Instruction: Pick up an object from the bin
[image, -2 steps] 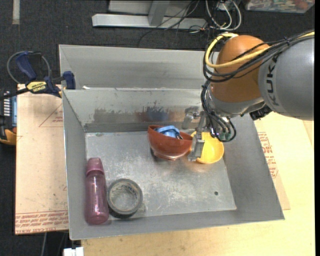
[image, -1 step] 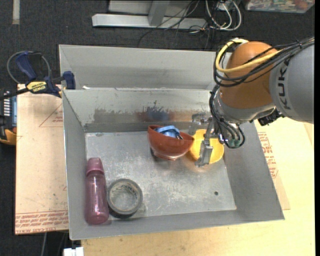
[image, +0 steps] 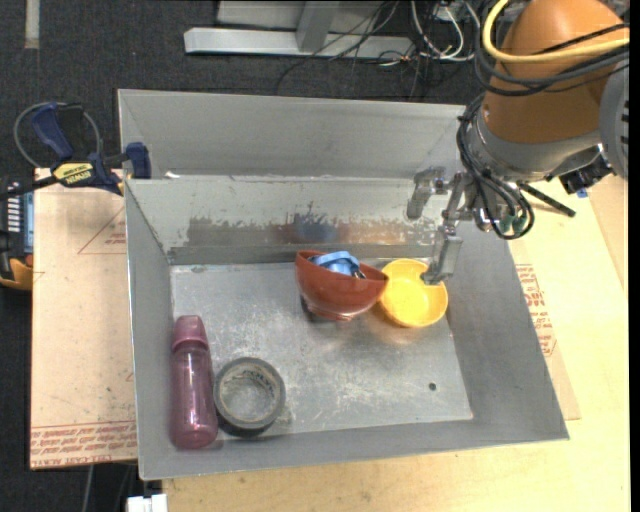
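Note:
My gripper (image: 438, 262) hangs low at the back right of the bin, its tip at the far rim of a yellow bowl (image: 412, 299). Touching that bowl on its left is a tilted red-brown bowl (image: 338, 287) with a blue thing (image: 338, 263) lying inside it.
A pink bottle (image: 190, 380) lies along the front left of the bin. Beside it on the right rests a grey roll of tape (image: 248, 395). The arm with its orange cover and cables reaches in over the bin's right rear corner.

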